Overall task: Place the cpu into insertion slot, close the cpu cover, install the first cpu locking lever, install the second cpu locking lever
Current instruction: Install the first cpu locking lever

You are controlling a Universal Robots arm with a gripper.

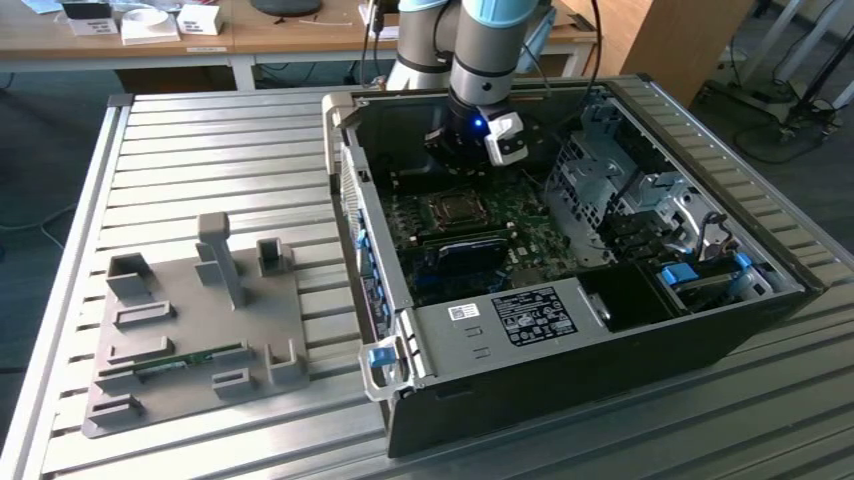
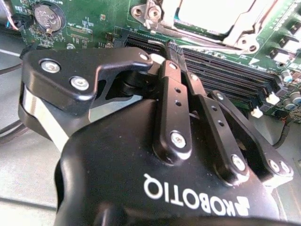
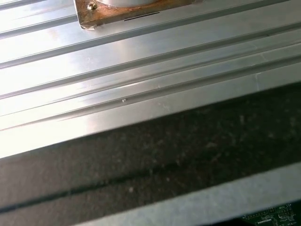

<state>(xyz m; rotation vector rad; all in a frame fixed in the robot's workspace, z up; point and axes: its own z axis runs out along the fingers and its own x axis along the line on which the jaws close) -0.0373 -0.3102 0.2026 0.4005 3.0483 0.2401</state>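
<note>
- Open computer case (image 1: 561, 330) lying on ribbed metal table (image 1: 200, 150), green motherboard (image 1: 521, 225) inside
- Gripper (image 2: 167, 49) above the board, near insertion slot (image 1: 447, 212), fingers together, holding nothing
- Cpu (image 2: 211, 14) seated in the slot, under cpu cover (image 2: 237, 28)

White lettering crosses my black gripper (image 2: 162, 57). On the open black computer case (image 1: 574, 385), a small white sticker (image 1: 462, 311) carries print too small to read.

black gripper (image 2: 162, 59) (silver screws), grey-blue arm (image 1: 487, 40)

ribbed metal table (image 1: 214, 130): computer case (image 1: 574, 370), grey fixture (image 1: 200, 330)
</note>
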